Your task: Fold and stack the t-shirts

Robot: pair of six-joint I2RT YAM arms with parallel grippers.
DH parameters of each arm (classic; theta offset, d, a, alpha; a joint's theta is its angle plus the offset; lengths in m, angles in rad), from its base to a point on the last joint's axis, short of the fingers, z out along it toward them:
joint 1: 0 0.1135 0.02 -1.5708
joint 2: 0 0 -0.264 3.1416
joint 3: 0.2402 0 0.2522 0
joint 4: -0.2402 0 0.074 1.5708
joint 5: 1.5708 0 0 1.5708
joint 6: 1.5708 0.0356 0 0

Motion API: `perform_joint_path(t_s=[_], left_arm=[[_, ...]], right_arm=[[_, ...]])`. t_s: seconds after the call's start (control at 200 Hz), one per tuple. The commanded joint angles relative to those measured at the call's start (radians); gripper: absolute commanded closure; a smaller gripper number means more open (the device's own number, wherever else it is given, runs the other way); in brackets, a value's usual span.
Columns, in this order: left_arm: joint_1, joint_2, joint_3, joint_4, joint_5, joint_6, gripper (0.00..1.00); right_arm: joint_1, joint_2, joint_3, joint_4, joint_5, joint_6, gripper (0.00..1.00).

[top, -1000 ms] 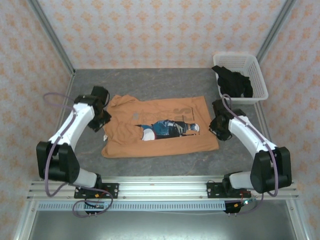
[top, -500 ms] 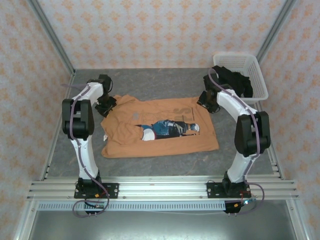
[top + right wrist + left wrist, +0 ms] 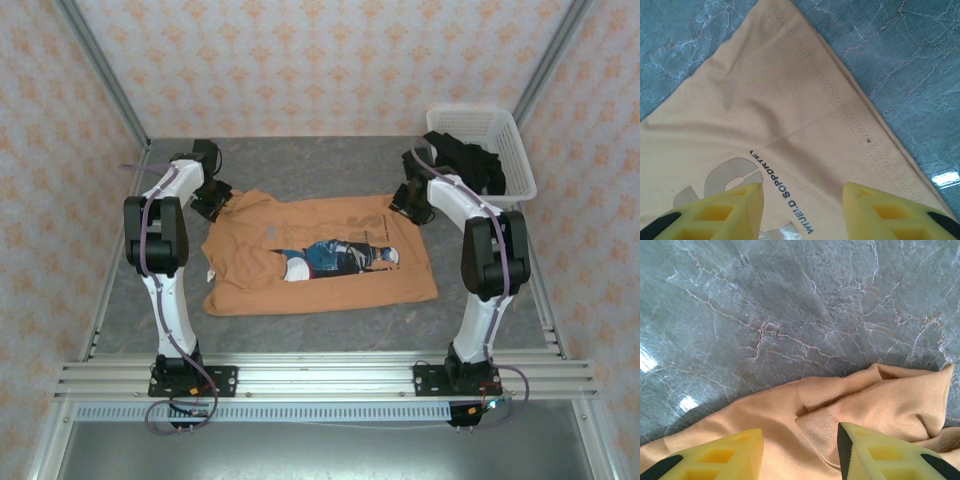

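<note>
The orange t-shirt [image 3: 330, 285] lies spread flat in the middle of the grey table, printed side up. My left gripper [image 3: 213, 201] hangs over its far left corner. In the left wrist view it [image 3: 800, 429] is open above a rumpled fold of orange cloth [image 3: 850, 405]. Over the far right corner is my right gripper [image 3: 406, 205]. It [image 3: 802, 186] is open just above the stitched hem corner [image 3: 790, 75] and some dark lettering. The black t-shirt [image 3: 468, 165] is bunched in the white basket.
The white lattice basket [image 3: 513, 137] stands at the far right corner of the table. Bare grey marbled tabletop [image 3: 320, 165] lies beyond the shirt. Patterned walls and metal rails close in the back and both sides.
Both arms have stretched away from the shirt's side edges to its two far corners. The right jaws have widened. The shirt has not moved.
</note>
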Motion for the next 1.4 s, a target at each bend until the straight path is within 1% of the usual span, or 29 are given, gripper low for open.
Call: perform_joint_path(t_s=[0.0,0.14,0.285,0.35,0.485,0.53,0.605,0.676,0.726,0.836,0.896,1.016,1.116,1.201,1.301,1.396], left_arm=[[0.005,0.011,0.037,-0.008,0.010,-0.003,0.55],[0.004,0.037,0.055,0.010,0.022,-0.002,0.57],[0.000,0.049,0.059,0.022,0.043,0.001,0.66],[-0.001,0.049,0.061,0.017,0.045,0.003,0.68],[-0.001,0.056,0.079,-0.037,0.019,0.017,0.68],[-0.001,0.061,0.090,-0.063,0.006,0.023,0.67],[-0.001,0.060,0.087,-0.065,0.001,0.027,0.64],[-0.001,0.063,0.088,-0.059,0.009,0.027,0.64],[-0.003,0.066,0.091,-0.055,0.013,0.027,0.66],[-0.004,0.075,0.098,-0.046,0.030,0.026,0.80],[-0.005,0.078,0.107,-0.051,0.033,0.032,0.82],[-0.007,0.083,0.122,-0.083,0.025,0.048,0.80],[-0.007,0.079,0.128,-0.126,0.004,0.057,0.69],[-0.007,0.065,0.111,-0.131,-0.009,0.058,0.64],[-0.007,0.076,0.113,-0.126,0.008,0.056,0.62],[-0.007,0.086,0.112,-0.107,0.018,0.047,0.62]], right_arm=[[-0.004,0.009,0.031,-0.008,0.000,0.002,0.54],[-0.005,0.008,0.033,-0.011,-0.003,0.002,0.54],[-0.004,0.003,0.030,-0.018,0.005,-0.001,0.54],[-0.006,0.004,0.032,-0.022,0.008,0.000,0.54],[-0.006,0.009,0.038,-0.023,0.007,0.003,0.54],[-0.006,0.012,0.043,-0.026,0.007,0.005,0.54],[-0.006,0.013,0.045,-0.027,0.005,0.008,0.55],[-0.006,0.014,0.044,-0.027,0.006,0.010,0.55],[-0.006,0.014,0.044,-0.031,0.009,0.010,0.56],[-0.006,0.015,0.045,-0.034,0.018,0.011,0.60],[-0.006,0.015,0.044,-0.035,0.021,0.013,0.61],[-0.007,0.023,0.058,-0.040,0.026,0.016,0.61],[-0.007,0.035,0.077,-0.044,0.026,0.019,0.61],[-0.007,0.042,0.089,-0.045,0.022,0.023,0.60],[-0.007,0.046,0.094,-0.042,0.019,0.027,0.60],[-0.007,0.045,0.094,-0.044,0.018,0.028,0.60]])
